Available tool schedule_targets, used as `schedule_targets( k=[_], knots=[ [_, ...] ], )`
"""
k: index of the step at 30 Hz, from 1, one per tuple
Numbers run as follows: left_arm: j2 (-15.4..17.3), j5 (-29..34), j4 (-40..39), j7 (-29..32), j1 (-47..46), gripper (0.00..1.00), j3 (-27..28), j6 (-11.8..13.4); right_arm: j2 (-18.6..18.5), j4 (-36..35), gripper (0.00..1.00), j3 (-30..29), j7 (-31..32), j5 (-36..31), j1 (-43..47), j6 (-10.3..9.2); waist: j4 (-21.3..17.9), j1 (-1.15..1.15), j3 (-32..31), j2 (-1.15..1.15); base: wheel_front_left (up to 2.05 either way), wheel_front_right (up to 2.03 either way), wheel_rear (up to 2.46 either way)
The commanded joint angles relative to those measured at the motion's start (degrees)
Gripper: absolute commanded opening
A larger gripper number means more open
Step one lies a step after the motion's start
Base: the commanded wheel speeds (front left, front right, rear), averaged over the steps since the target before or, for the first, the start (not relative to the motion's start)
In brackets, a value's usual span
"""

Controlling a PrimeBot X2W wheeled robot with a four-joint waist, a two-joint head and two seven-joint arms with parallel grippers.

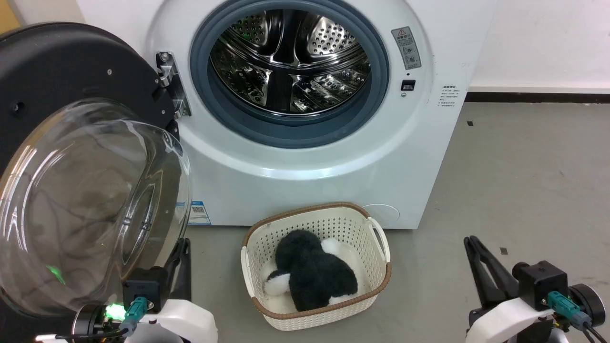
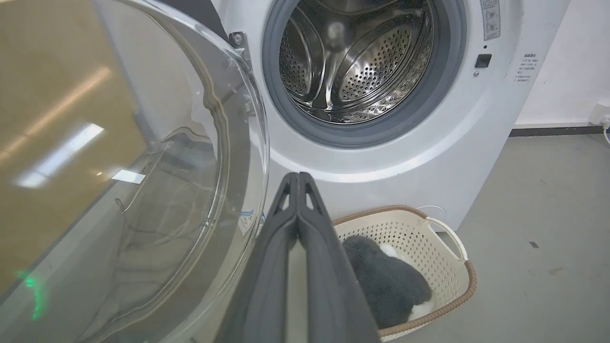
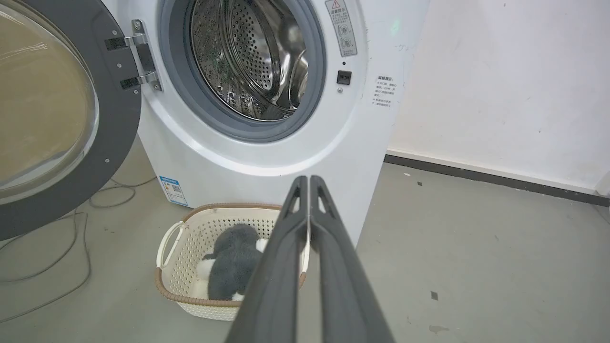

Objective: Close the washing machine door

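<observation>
Plainly, the washing machine door (image 1: pixel 62 62) stands wide open, swung out on its metal hinge (image 1: pixel 169 83) to the left of the washing machine (image 1: pixel 310 181). Its matte black inner face with small screws is toward the head camera, and the clear glass bowl (image 1: pixel 90 200) at its centre bulges out. The steel drum (image 1: pixel 290 62) is in full sight inside the grey rubber ring (image 1: pixel 295 133), and a small dark latch slot (image 1: pixel 408 85) sits to the right of the opening.

The left claw (image 2: pixel 298 183) is closed, its two dark fingers pressed flat together with nothing between them. It points toward the lower front of the machine, just beside the lower right edge of the glass bowl. Whether it touches the glass cannot be told. The right claw (image 3: pixel 309 183) is closed too and empty. It is low at the right in the head view, over bare grey floor (image 1: pixel 524 190) and well apart from the door.

On the floor in front of the machine sits a cream basket (image 1: pixel 333 224) with a brown rim. A black and white plush toy (image 1: pixel 310 276) lies in it. A small blue label (image 1: pixel 199 213) shows low on the machine's front, near the basket's left side. In the right wrist view a thin cable (image 3: pixel 71 238) trails across the floor below the open door.
</observation>
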Motion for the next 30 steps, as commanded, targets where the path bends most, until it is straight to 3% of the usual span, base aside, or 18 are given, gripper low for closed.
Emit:
schedule_targets(
  k=[1,2,3,4,30],
  knots=[
    [0.00,-0.02,0.04,-0.02,0.03,1.00,-0.01,0.00,-0.01,0.00,1.00,0.04,-0.02,0.06,0.03,0.00,0.00,0.00,0.00,0.00,0.00,0.00,0.00],
    [0.00,-0.02,0.06,-0.02,0.03,1.00,-0.02,0.00,-0.01,0.00,1.00,0.06,-0.02,0.06,0.03,0.00,0.00,0.00,0.00,0.00,0.00,0.00,0.00],
    [0.00,-0.03,0.06,-0.03,0.03,0.00,-0.06,0.00,-0.01,-0.01,0.00,0.05,-0.03,0.07,0.03,0.00,0.00,0.00,0.00,0.00,0.00,0.00,0.00],
    [0.00,-0.03,0.06,-0.03,0.03,1.00,-0.05,0.00,-0.01,0.00,1.00,0.07,-0.03,0.08,0.04,0.00,0.00,0.00,0.00,0.00,0.00,0.00,0.00],
    [-0.01,-1.86,0.81,-3.14,0.18,1.00,-2.07,0.67,0.05,-0.21,1.00,-0.14,-3.14,2.05,1.02,0.01,2.01,0.00,-0.16,0.00,0.00,0.00,0.00]
  ],
)
